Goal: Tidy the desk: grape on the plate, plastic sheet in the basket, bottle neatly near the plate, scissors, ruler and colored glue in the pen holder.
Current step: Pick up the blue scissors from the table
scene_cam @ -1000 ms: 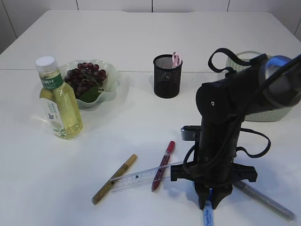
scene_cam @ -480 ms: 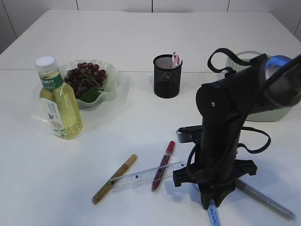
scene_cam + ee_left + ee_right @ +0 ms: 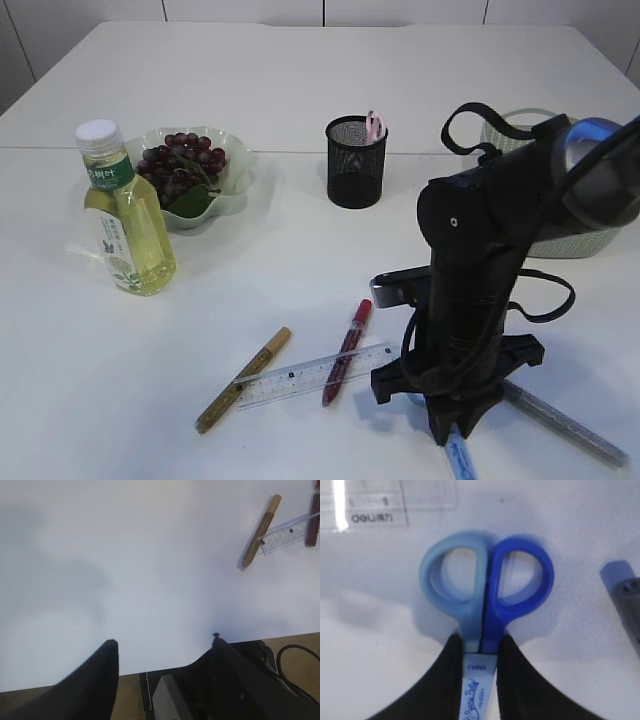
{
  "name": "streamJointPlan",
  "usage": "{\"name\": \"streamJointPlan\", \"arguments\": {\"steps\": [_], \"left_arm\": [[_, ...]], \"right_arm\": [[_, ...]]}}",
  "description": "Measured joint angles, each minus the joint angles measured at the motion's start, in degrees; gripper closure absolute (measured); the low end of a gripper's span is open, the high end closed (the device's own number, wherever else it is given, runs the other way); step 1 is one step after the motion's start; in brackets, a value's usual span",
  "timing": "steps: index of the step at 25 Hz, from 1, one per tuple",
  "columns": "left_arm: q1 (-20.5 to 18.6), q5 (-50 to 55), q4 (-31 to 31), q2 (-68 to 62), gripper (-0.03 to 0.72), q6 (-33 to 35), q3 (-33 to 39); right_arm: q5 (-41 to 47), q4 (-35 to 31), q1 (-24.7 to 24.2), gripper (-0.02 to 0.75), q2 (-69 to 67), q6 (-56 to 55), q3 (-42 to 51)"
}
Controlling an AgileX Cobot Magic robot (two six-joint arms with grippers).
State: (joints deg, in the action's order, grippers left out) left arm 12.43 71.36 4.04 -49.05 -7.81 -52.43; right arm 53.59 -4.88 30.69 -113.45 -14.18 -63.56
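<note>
The blue-handled scissors (image 3: 486, 587), low over the white table (image 3: 300, 80) beside the clear plastic ruler (image 3: 312, 376), are clamped by the right gripper (image 3: 479, 662). The left gripper (image 3: 162, 655) is held apart, empty.

Open tabletop (image 3: 300, 90) behind pen holder (image 3: 356, 161)

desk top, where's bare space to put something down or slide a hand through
Free: the wide far strip behind the black mesh pen holder and green scalloped plate, and the near-left area between the yellow drink bottle and gold glue pen. Crowded: the near-right, where the clear ruler, red glue pen and right claw cluster.
</note>
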Motion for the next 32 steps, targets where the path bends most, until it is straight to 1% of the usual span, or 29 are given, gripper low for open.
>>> {"name": "streamJointPlan", "arguments": {"steps": [5, 11, 22, 27, 32], "left_arm": [[0.0, 0.0, 0.0, 0.0, 0.265, 0.0, 0.0], [0.0, 0.0, 0.0, 0.0, 0.265, 0.0, 0.0], [0.0, 0.0, 0.0, 0.0, 0.266, 0.0, 0.0], [0.0, 0.0, 0.0, 0.0, 0.266, 0.0, 0.0], [0.0, 0.0, 0.0, 0.0, 0.266, 0.0, 0.0]], "right_arm": [[-1.5, 1.6, 0.0, 0.584, 1.2, 1.1, 0.6], [-4.4, 1.9, 0.0, 0.584, 4.9, 1.3, 0.6], [-5.1, 2.9, 0.0, 0.585, 6.4, 1.3, 0.8], [-8.9, 4.5, 0.0, 0.585, 8.5, 1.4, 0.9], [-14.5, 7.3, 0.0, 0.585, 11.5, 1.4, 1.0]]}}
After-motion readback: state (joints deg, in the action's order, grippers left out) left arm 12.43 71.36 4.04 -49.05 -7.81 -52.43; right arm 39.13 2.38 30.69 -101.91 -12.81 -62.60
